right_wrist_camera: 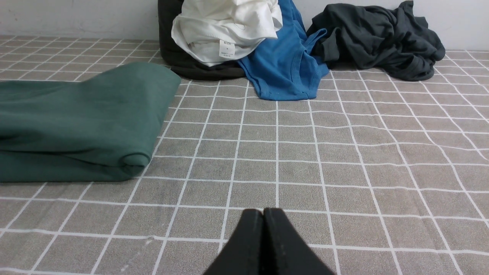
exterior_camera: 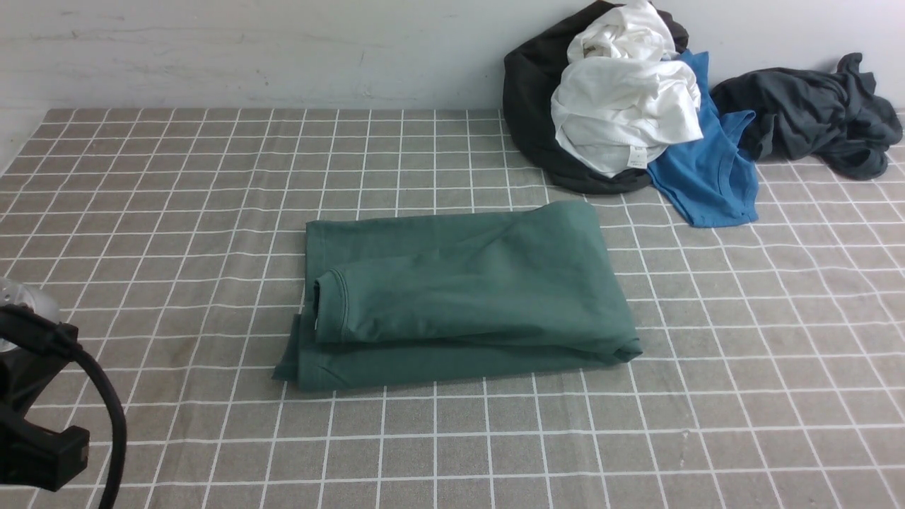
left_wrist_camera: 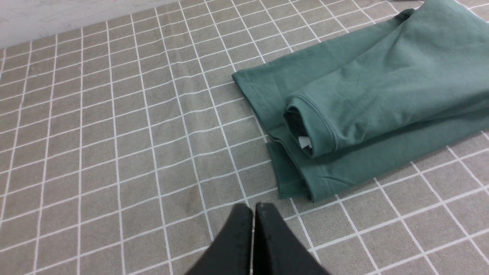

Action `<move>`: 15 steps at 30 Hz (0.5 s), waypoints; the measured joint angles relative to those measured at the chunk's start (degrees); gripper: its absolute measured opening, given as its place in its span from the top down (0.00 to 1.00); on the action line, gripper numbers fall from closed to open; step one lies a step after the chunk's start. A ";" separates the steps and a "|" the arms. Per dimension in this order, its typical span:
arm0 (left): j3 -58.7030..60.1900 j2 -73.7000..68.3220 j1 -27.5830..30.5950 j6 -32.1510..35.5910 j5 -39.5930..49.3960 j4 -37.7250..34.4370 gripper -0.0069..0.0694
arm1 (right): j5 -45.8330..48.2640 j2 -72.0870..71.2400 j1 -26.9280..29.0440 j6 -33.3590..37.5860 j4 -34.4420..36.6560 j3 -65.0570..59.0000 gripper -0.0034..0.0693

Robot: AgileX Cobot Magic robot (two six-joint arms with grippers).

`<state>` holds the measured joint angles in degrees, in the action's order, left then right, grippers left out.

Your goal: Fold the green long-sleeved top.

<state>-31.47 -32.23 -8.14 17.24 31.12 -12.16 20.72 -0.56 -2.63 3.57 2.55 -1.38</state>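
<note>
The green long-sleeved top [exterior_camera: 459,293] lies folded into a flat rectangular bundle in the middle of the checked cloth, its ribbed neck and small white tag facing left. The same top [left_wrist_camera: 366,103] lies in the upper right of the left wrist view. My left gripper [left_wrist_camera: 253,206] is shut and empty, hovering over bare cloth a short way from the bundle's near corner. In the right wrist view the top [right_wrist_camera: 76,122] shows its rolled fold edge. Well clear of it, my right gripper [right_wrist_camera: 263,211] is shut with nothing in it. Only part of the left arm [exterior_camera: 35,396] shows in the front view.
A pile of clothes sits against the back wall: a black garment [exterior_camera: 537,92] under a white one [exterior_camera: 622,106], a bright blue shirt [exterior_camera: 707,170] and a dark grey garment [exterior_camera: 813,113]. The checked tablecloth [exterior_camera: 177,177] covers the whole table.
</note>
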 joint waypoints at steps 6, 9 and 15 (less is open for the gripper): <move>4.93 14.07 -3.54 0.04 -0.08 -2.85 0.92 | 0.00 0.00 0.00 -0.05 -0.07 0.00 0.97; 7.81 23.40 -3.58 0.04 0.10 -3.87 0.92 | 0.05 0.00 0.00 -0.05 -0.09 0.00 0.97; 10.05 33.04 -3.58 -0.08 -1.53 2.07 0.92 | 0.05 0.00 0.00 -0.05 -0.20 0.00 0.97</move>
<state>-21.42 0.81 -11.72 17.16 29.59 -10.08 20.77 -0.56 -2.63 3.53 2.35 -1.38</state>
